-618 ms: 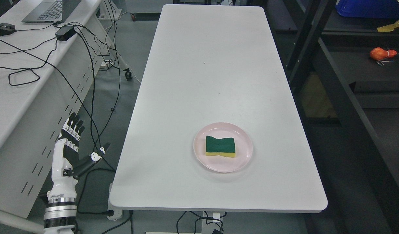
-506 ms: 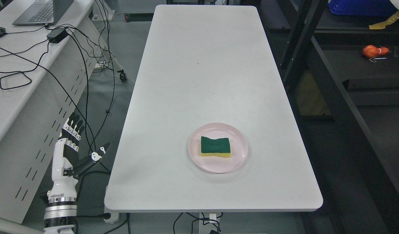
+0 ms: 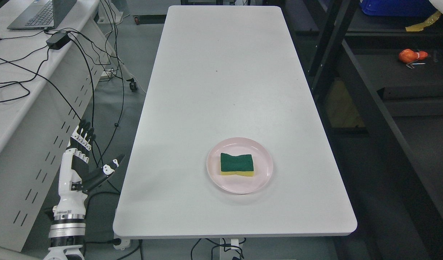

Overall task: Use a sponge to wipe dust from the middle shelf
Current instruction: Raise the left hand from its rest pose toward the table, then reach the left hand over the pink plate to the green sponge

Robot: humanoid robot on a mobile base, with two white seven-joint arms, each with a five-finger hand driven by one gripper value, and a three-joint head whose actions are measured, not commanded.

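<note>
On the near half of the white table (image 3: 235, 90), a green-topped, yellow-bottomed sponge (image 3: 237, 164) lay flat in the middle of a pink plate (image 3: 266, 173), untouched and well apart from the robot's only visible hand. The left hand (image 3: 82, 159) hung off the table's left edge, above the floor and beside a grey desk (image 3: 12, 119), its fingers (image 3: 83, 135) extended upward and its thumb splayed out toward the table, holding nothing. The right arm was out of the picture.

Over the preceding half second the whole scene slid leftward in the head view: table, plate, desk cables and the dark shelving unit (image 3: 355, 94) on the right all shifted together, which points to the camera turning rather than anything on the table moving. The sponge kept its place on the plate, and the left hand kept much the same pose.

The task appeared barely begun. The sponge had yet to be picked up, and the shelf tiers, where an orange object (image 3: 411, 55) sat on one dark board, stood off to the right. Which board counted as the middle one could not be told from this angle. A reach to the plate looked like the likely next step.
</note>
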